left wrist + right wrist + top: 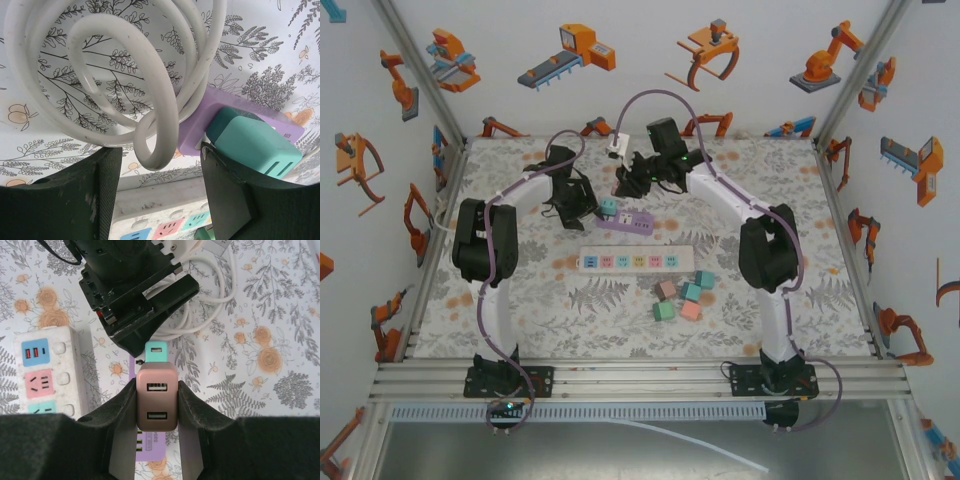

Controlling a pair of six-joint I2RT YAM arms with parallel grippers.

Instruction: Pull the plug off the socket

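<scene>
The right pincer [157, 392] is closed on the sides of a rose-coloured plug [156, 405], with one finger pressed to each flank at lower centre of the right wrist view. Its two USB ports face the camera. Directly under the plug is the purple power strip [150, 452], seen as a band below it and a sliver at its upper left. The plug's underside is hidden, but it is held well above the strip, so the prongs have cleared the socket. Just beyond, a teal plug [156, 347] sits on the same strip.

The left pincer [157, 195] is spread wide and clamps nothing. A loop of white cable [165, 115] hangs in the gap, and its right finger lies just beside the strip's end and the teal plug. It looks placed to steady the strip, though contact is not clear.

A white power strip [45, 375] lies at the left edge of the right wrist view on the flowered table [280, 340].

By my reading the grasp is made. The plug has come free.
</scene>
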